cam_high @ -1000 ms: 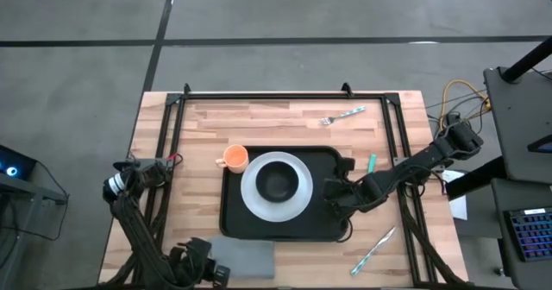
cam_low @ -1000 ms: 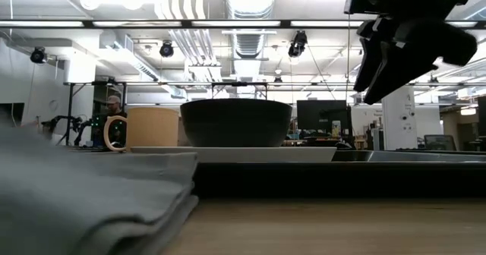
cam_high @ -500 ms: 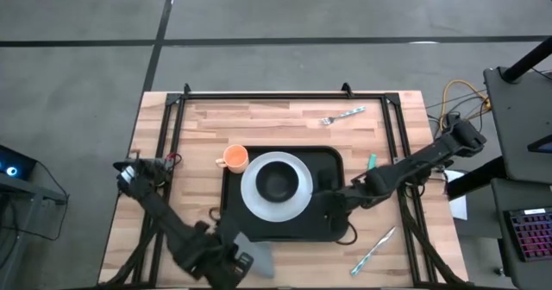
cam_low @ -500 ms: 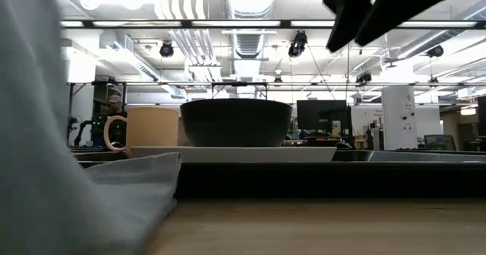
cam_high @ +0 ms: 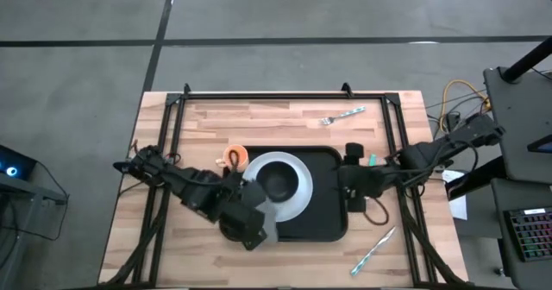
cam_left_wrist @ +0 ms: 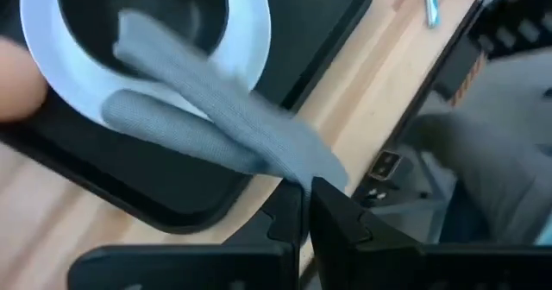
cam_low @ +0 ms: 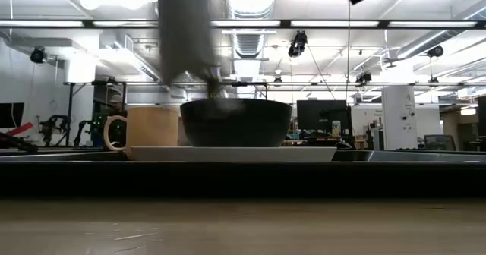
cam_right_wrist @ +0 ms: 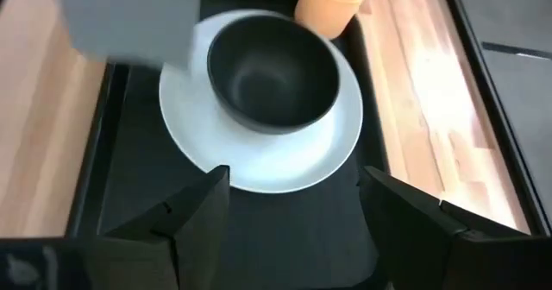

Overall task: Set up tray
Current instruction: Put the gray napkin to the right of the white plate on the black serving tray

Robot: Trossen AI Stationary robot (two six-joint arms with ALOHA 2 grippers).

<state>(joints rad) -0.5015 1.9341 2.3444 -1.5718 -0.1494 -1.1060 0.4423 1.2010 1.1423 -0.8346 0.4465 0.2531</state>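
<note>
the grey cloth (cam_high: 266, 225) is no longer lying flat at the near edge of the table. a second ago it sat there by the left arm; now the left gripper (cam_high: 250, 223) has carried it up over the near left part of the tray (cam_high: 323, 221). it hangs in the air, with its free end above the white plate (cam_high: 297, 191) and the dark bowl (cam_high: 276, 180). this looks like the step of bringing the cloth to the tray, so the setting up is moving along but the cloth is not laid down yet.

the left gripper is pinched tight on one edge of the cloth, as the left wrist view shows.

the right gripper (cam_high: 351, 176) has risen straight up over the right side of the tray. its fingers (cam_right_wrist: 185, 212) are spread wide and hold nothing.

the tray sits in the middle of the table with the plate and bowl on it. the orange cup (cam_high: 235, 157) stands at its far left corner.
</note>
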